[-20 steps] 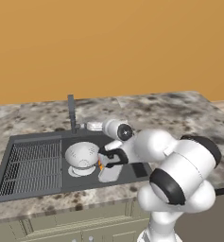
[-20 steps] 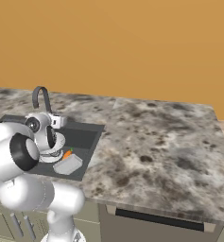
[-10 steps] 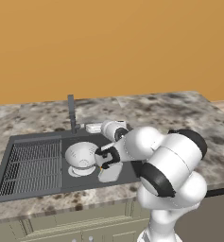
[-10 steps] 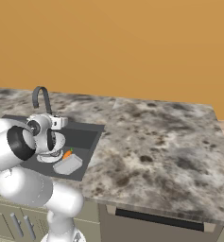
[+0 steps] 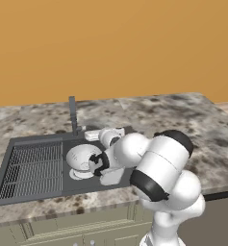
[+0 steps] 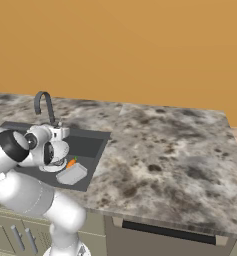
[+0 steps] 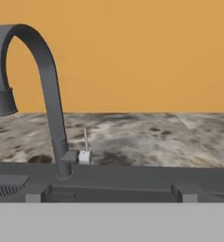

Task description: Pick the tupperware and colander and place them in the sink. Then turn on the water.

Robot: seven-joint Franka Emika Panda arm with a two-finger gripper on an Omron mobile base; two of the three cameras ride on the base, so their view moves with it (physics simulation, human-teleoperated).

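Observation:
The round white colander (image 5: 81, 157) sits in the dark sink (image 5: 38, 140) basin. The pale rectangular tupperware (image 6: 72, 174) lies beside it, partly behind my arm in the left base view (image 5: 113, 178). My gripper (image 5: 98, 162) hovers behind the colander, near the faucet. It is open and holds nothing. In the hand view its gripper tips (image 7: 111, 193) stand wide apart. They point level at the sink's back rim (image 7: 132, 176), and the curved dark faucet (image 7: 52, 94) stands ahead to the left. No water falls from its spout.
A small handle (image 7: 85, 153) sticks out at the faucet's base. The ribbed drainboard (image 5: 31, 168) takes up the sink's left part. A small orange piece (image 6: 71, 163) lies in the basin by the tupperware. Speckled stone counter (image 6: 170, 150) stretches to the right, with an orange wall behind.
My hand has shifted left, closer to the colander, and the elbow has swung over the sink. The jaws stayed open. Colander and tupperware have not moved.

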